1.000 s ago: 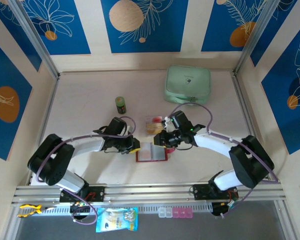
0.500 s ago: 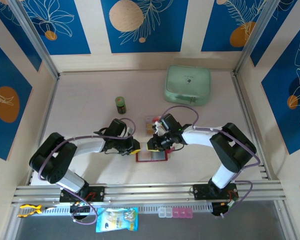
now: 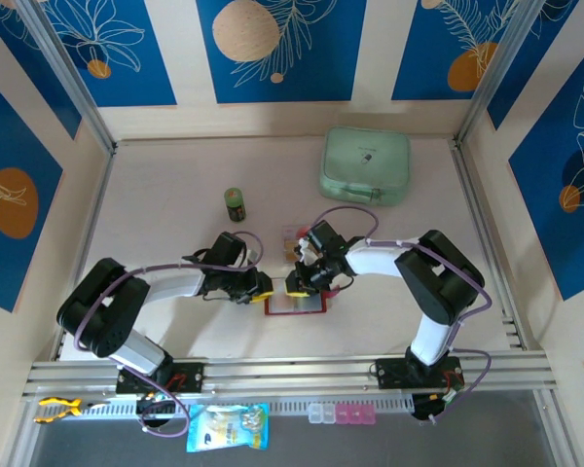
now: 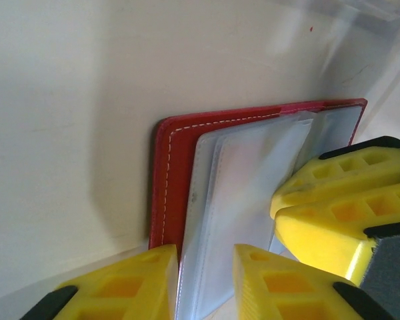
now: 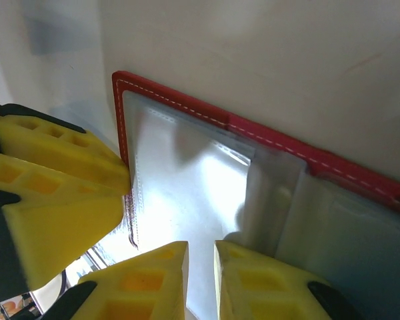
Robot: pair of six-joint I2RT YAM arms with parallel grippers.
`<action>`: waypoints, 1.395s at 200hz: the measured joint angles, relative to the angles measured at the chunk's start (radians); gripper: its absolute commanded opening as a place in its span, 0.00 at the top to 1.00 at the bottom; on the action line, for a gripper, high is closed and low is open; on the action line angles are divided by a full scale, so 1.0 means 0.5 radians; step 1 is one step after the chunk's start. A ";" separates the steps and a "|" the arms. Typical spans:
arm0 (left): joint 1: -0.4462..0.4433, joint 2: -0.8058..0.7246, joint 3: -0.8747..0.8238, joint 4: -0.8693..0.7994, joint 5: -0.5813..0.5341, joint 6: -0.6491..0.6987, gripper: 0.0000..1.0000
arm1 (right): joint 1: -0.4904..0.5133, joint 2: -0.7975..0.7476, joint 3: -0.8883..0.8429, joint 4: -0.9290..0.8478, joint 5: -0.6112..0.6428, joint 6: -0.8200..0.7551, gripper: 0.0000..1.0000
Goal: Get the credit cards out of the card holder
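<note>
Card holder (image 3: 297,302) open flat, left gripper (image 4: 205,259) and right gripper (image 5: 201,257) narrow-jawed over its clear sleeves (image 5: 187,180), pinch unclear.

From above, the left pincer (image 3: 263,288) and right pincer (image 3: 298,284) cover the far edge of the holder (image 3: 297,304). The cards (image 3: 292,234) beyond are half hidden by the right arm (image 3: 370,261) and too small to read. In the left wrist view the holder runs off the bottom edge. In the right wrist view glare whitens the sleeves (image 5: 200,193). Whether a card sits inside, or either pincer truly grips, cannot be told.
</note>
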 measured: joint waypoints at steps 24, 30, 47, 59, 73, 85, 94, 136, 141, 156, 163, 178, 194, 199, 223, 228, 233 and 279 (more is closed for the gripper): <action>0.000 0.006 0.005 -0.014 0.000 0.000 0.73 | 0.000 -0.001 0.020 -0.056 0.034 -0.005 0.82; 0.000 0.016 0.008 -0.021 0.001 -0.001 0.74 | 0.000 -0.001 0.020 -0.062 0.039 -0.005 0.83; 0.000 0.050 0.018 -0.033 0.002 0.010 0.78 | -0.002 -0.001 0.021 -0.074 0.047 -0.005 0.83; 0.000 0.060 0.024 -0.041 0.003 0.011 0.80 | -0.002 -0.001 0.021 -0.081 0.047 -0.006 0.83; 0.000 0.063 0.028 -0.053 0.002 0.015 0.83 | -0.002 -0.002 0.023 -0.092 0.049 -0.007 0.83; 0.001 0.065 0.037 -0.075 0.002 0.014 0.84 | -0.001 -0.009 0.025 -0.105 0.060 -0.008 0.82; 0.001 0.066 0.043 -0.091 0.002 0.014 0.85 | 0.002 -0.013 0.033 -0.119 0.068 -0.008 0.81; 0.002 0.066 0.051 -0.133 0.001 0.015 0.87 | 0.036 -0.020 0.080 -0.173 0.098 -0.014 0.81; 0.002 0.066 0.053 -0.134 0.001 0.015 0.88 | 0.043 -0.020 0.089 -0.179 0.099 -0.013 0.81; 0.002 0.066 0.058 -0.154 -0.001 0.016 0.90 | 0.070 -0.019 0.122 -0.195 0.098 -0.014 0.81; 0.002 0.066 0.063 -0.169 -0.007 0.020 0.91 | 0.083 -0.018 0.141 -0.203 0.098 -0.013 0.81; 0.002 0.066 0.074 -0.191 -0.014 0.031 0.94 | 0.105 -0.007 0.185 -0.216 0.098 -0.014 0.81; 0.002 0.070 0.076 -0.198 -0.014 0.048 0.95 | 0.124 0.030 0.245 -0.224 0.095 -0.014 0.81; 0.002 0.077 0.076 -0.198 -0.013 0.052 0.96 | 0.130 0.048 0.264 -0.232 0.096 -0.014 0.80; 0.008 0.092 0.079 -0.192 0.005 0.054 0.96 | 0.147 0.137 0.337 -0.285 0.100 -0.015 0.80; 0.009 0.092 0.079 -0.192 0.008 0.056 0.96 | 0.151 0.153 0.349 -0.304 0.102 -0.016 0.80; 0.012 0.092 0.079 -0.192 0.011 0.060 0.96 | 0.154 0.167 0.355 -0.320 0.106 -0.016 0.80; 0.025 0.103 0.079 -0.190 0.037 0.067 0.96 | 0.158 0.192 0.398 -0.436 0.159 -0.045 0.79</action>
